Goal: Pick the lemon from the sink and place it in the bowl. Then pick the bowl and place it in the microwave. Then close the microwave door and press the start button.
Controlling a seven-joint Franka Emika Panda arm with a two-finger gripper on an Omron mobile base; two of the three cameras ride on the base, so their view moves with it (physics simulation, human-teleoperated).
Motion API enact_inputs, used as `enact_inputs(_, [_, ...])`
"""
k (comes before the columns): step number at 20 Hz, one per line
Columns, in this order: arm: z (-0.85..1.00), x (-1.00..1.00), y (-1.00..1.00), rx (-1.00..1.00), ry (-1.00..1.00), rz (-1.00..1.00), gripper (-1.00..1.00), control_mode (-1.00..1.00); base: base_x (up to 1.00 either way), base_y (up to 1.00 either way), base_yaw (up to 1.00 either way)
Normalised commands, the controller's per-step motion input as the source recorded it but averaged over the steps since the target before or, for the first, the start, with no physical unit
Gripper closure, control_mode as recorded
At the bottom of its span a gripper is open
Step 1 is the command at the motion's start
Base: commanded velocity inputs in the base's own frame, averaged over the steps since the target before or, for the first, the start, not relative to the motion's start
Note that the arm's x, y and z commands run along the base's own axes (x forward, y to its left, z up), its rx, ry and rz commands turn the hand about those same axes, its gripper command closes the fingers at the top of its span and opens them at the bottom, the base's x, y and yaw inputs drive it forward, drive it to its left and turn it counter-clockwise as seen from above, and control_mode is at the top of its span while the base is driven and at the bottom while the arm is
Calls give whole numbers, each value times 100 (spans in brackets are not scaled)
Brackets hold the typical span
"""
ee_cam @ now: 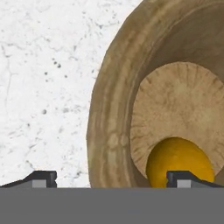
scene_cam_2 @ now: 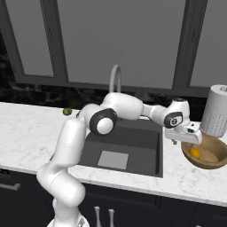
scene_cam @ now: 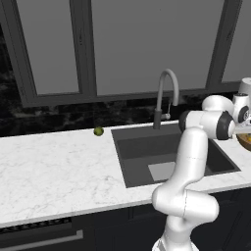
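The lemon [ee_cam: 179,162] lies inside the wooden bowl [ee_cam: 111,109], against its near wall. In the right base view the lemon [scene_cam_2: 195,153] rests in the bowl [scene_cam_2: 213,163] on the counter right of the sink [scene_cam_2: 133,142]. My gripper [scene_cam_2: 185,140] hovers open just above the bowl's left rim and holds nothing. In the hand view the gripper [ee_cam: 113,179] straddles that rim: one fingertip [ee_cam: 41,178] is over the marble and the other is over the lemon. The bowl [scene_cam: 245,141] also peeks in at the right edge of the left base view. The microwave is out of view.
A grey cylinder [scene_cam_2: 217,116] stands right behind the bowl. The arched tap [scene_cam: 166,93] rises behind the sink [scene_cam: 147,147]. A small green fruit [scene_cam: 98,131] sits on the counter to the sink's left, near the dark backsplash. White marble counter [scene_cam: 54,171] stretches left of the basin.
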Motion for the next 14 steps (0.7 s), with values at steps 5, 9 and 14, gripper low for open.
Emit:
enact_inputs(5, [-26, 0, -6, 0, 0, 10, 100, -100, 0, 0, 0])
enact_inputs(9, [-15, 0, -1, 0, 0, 9, 100, -100, 0, 0, 0])
enact_inputs(14, [-6, 0, -3, 0, 0, 9, 100, -100, 0, 0, 0])
